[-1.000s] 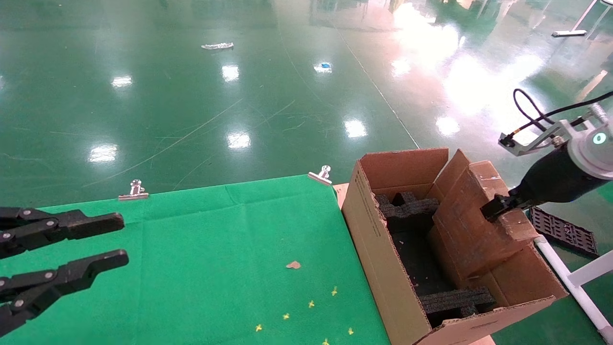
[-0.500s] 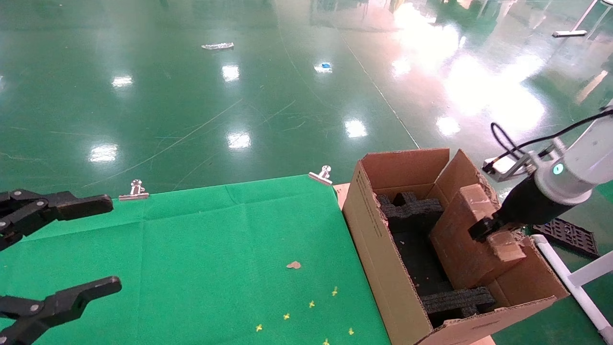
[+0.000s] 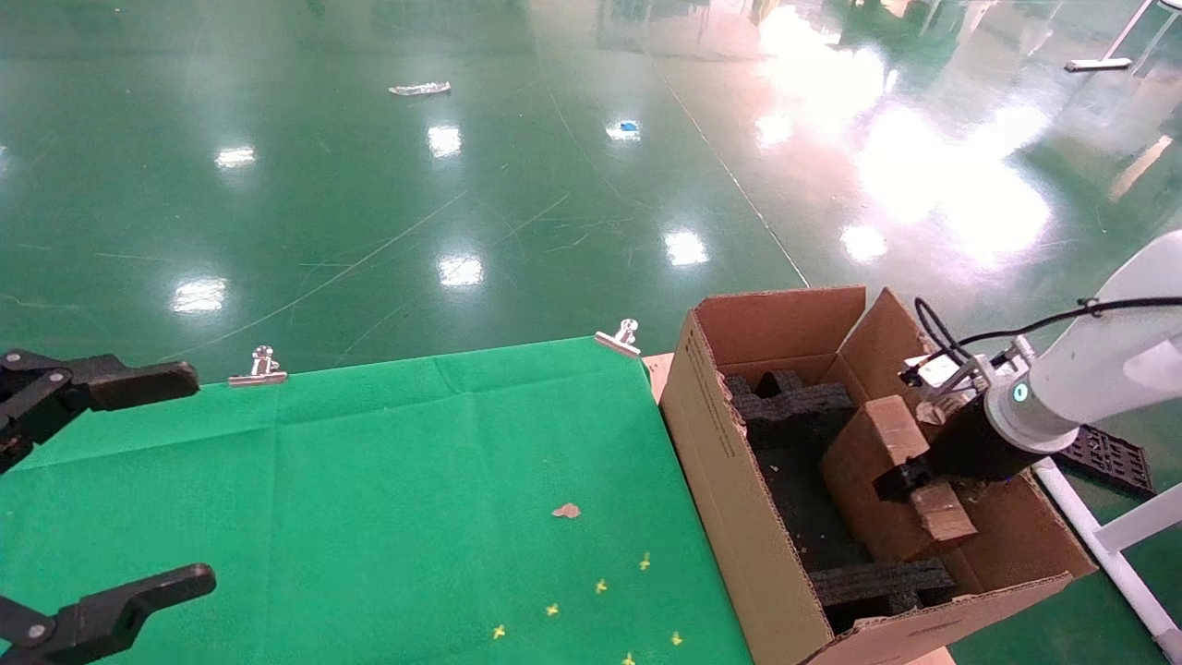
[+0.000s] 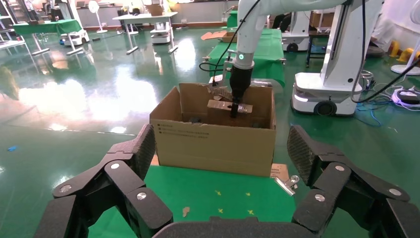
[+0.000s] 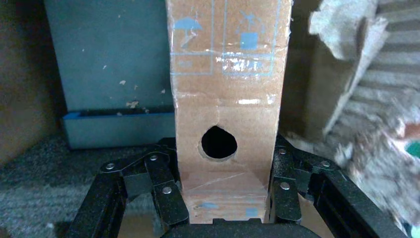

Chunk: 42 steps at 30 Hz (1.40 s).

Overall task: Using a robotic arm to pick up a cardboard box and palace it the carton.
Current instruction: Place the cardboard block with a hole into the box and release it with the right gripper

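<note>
Half-hidden cardboard box (image 3: 877,480) inside carton (image 3: 729,462).

The left gripper (image 4: 218,168) fills the near part of the view, its black jaws spread wide apart over the green tabletop (image 4: 223,186). Beyond them stands the carton (image 4: 215,141) at the tabletop's far edge. The robotic arm (image 4: 247,29) reaches down into the carton, its right gripper (image 4: 234,106) clamped on the cardboard box (image 4: 225,110), which sits partly below the carton's rim.
</note>
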Each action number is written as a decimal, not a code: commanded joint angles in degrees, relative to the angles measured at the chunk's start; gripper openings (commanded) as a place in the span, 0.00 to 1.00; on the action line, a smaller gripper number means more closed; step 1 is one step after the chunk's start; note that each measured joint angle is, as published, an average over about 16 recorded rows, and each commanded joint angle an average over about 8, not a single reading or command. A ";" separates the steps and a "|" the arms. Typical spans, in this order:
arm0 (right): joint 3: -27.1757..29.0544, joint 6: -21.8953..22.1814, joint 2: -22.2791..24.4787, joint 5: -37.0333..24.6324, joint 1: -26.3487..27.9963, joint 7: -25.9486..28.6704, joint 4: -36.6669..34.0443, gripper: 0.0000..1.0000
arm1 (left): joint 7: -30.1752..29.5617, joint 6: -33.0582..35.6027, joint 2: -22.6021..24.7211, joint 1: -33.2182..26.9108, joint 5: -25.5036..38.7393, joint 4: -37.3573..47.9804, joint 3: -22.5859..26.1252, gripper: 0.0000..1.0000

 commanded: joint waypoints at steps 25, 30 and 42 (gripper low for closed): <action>0.67 1.45 -4.72 1.04 -2.31 -7.92 -8.93 1.00 | 0.04 -0.04 -0.03 -0.02 -0.06 0.00 0.08 1.00; 0.50 1.13 -5.21 0.75 -1.85 -8.36 -9.89 1.00 | 0.05 -0.04 -0.04 -0.02 -0.07 0.00 0.10 1.00; 0.28 0.46 -5.77 0.31 -0.29 -9.81 -11.12 1.00 | 0.07 -0.06 -0.06 -0.03 -0.10 0.00 0.14 1.00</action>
